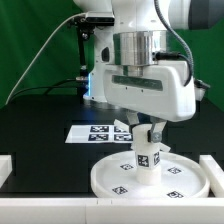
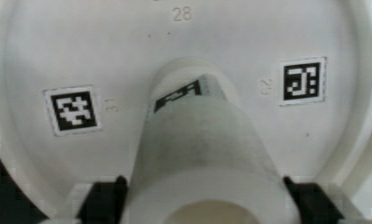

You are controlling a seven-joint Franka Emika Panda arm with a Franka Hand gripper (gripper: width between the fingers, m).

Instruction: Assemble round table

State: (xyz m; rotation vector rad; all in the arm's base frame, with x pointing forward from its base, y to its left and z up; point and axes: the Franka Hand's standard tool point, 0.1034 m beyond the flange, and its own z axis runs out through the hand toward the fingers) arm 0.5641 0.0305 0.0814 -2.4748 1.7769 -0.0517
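The large rimmed round disc [image 1: 108,180] lies flat on the black table at the front, tags facing up. It fills the wrist view [image 2: 94,70]. My gripper [image 1: 150,138] is shut on the short cylindrical post [image 1: 148,158] and holds it upright over the disc's middle. The post's lower end meets the disc's centre; I cannot tell whether it is seated. In the wrist view the post [image 2: 204,140] sits between my black fingers [image 2: 108,200], with my gripper [image 2: 204,205] closed around it. A small white tagged piece [image 1: 122,126] stands behind the post, perhaps the cross-shaped piece.
The marker board [image 1: 92,132] lies on the table behind the disc. White rails stand at the front left [image 1: 8,168] and front right [image 1: 216,166]. A green curtain hangs at the back.
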